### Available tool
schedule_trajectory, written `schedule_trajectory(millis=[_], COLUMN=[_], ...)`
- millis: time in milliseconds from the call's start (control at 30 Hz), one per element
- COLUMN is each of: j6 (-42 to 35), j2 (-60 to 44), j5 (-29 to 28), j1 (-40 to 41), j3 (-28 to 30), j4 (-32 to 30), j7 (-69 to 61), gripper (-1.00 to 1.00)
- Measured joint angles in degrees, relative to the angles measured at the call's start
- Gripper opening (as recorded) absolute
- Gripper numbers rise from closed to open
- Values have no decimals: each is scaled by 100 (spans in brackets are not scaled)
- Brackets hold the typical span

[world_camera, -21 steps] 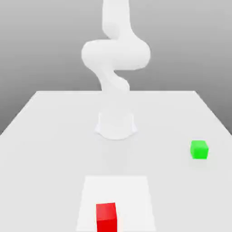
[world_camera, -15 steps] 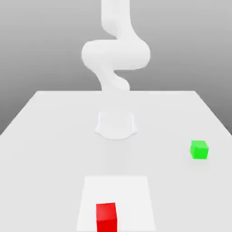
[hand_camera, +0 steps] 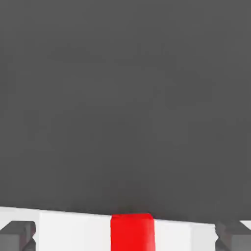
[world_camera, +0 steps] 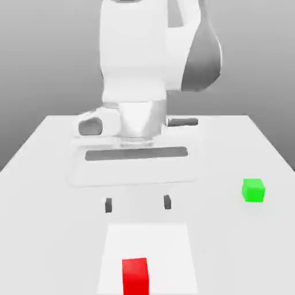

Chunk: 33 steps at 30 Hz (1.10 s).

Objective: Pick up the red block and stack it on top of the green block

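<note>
On the exterior view's right, I see the green block sitting flat on the pale tabletop. It is all by itself, well apart from the red block. The red block is low down in this view, a bit to the left of the middle, and the bottom edge of the view cuts it off. A white square lies behind it and around its sides. My big white arm comes down from the top, with dark gray parts on it. My end effector is released, with its two small dark tips spread wide and nothing between them. They show higher up in this view than the white square and the red block. The green block is off to the right of both tips.

From the camera on my hand, I see a big dark gray patch with a slanted edge. Past that edge there is white, and the bright red block shows there too, cut off by the edge of the view. It appears between my two gray tips, and neither one touches it. The tips are far apart.
</note>
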<state>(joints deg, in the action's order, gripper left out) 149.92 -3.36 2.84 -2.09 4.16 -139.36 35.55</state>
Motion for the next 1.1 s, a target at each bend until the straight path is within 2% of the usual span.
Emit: schedule_trajectory(millis=[267,300,533,700,900,1100], j6=[962,1121,1150,434,288,231], j2=[-1655,-1845,-1883,-1012,-330,312], j5=[44,58,58,-61,485,972], j1=[100,132,144,89,-513,-1579], j3=[-74,-108,-122,-91,-945,-1652], j4=[-26,2,8,-145,-634,-1154], j7=[-190,-200,-200,-101,-174,-174], gripper=[0,-100,-100,-100,-100,-100])
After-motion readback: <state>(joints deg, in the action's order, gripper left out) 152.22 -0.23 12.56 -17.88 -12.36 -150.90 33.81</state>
